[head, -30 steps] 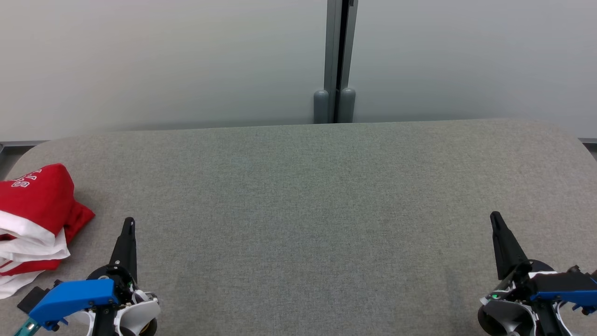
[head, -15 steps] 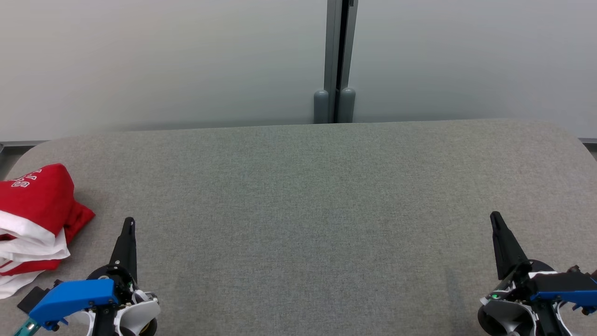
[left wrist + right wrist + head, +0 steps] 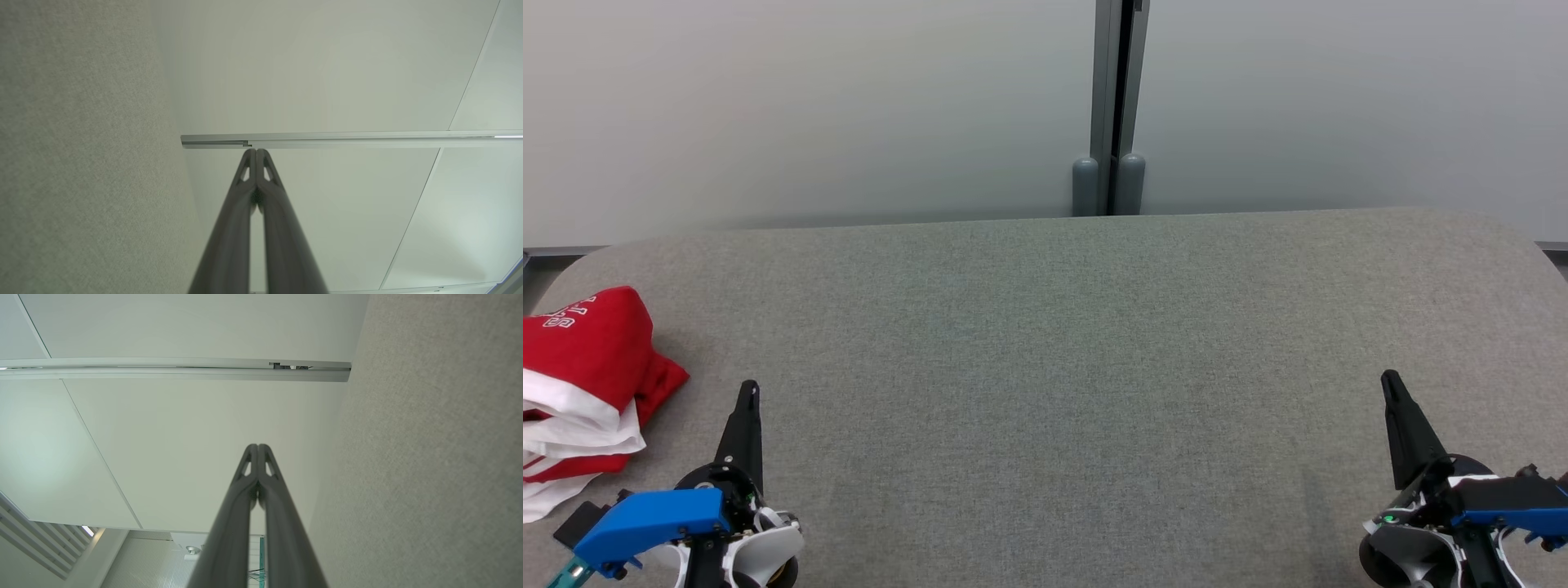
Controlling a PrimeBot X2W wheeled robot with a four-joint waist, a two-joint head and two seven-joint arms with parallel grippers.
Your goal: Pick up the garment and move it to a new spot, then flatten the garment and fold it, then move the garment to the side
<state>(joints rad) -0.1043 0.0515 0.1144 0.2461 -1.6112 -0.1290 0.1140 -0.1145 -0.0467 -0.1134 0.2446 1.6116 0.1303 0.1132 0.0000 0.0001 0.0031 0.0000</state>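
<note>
The garment (image 3: 584, 384), red and white with white lettering, lies bunched in a folded heap at the far left of the grey table (image 3: 1062, 367), partly cut off by the head view's edge. My left gripper (image 3: 749, 390) is shut and empty at the lower left, just right of the garment and not touching it. My right gripper (image 3: 1388, 381) is shut and empty at the lower right, far from the garment. In the left wrist view the left gripper (image 3: 256, 152) has its tips pressed together. The right wrist view shows the right gripper (image 3: 258, 447) the same way.
A pale wall with a grey vertical post (image 3: 1112, 106) stands right behind the table's far edge. The table's corners are rounded at the far left and far right. Grey felt stretches between the two grippers.
</note>
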